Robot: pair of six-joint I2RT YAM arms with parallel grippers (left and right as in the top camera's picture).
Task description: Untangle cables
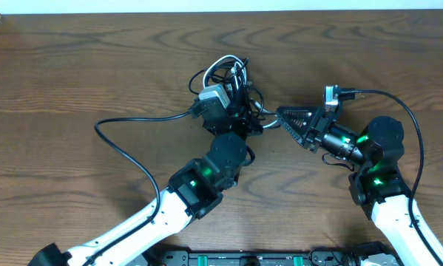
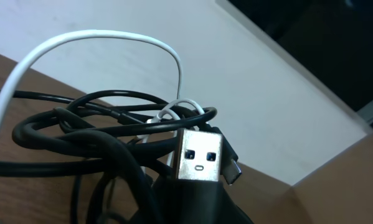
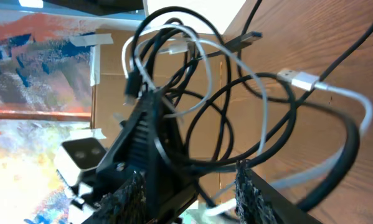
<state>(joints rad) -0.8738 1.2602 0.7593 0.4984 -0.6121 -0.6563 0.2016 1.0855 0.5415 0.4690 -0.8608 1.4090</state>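
A silver USB plug (image 2: 198, 158) stands upright at near centre, its open face toward the camera and a black mass below it. Just right of it sits a smaller dark connector (image 2: 234, 167). To the left, black cables (image 2: 68, 127) loop in a tangle — reaching the plug. A white cable (image 2: 111, 32) arcs over them and drops behind the plug. The wooden table (image 2: 55, 81) lies beneath — a pale wall (image 2: 254, 81) beyond.

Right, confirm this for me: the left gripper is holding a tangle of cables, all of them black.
Not all black: the left wrist view shows a white cord looping among the black cables. The left gripper does hold them.
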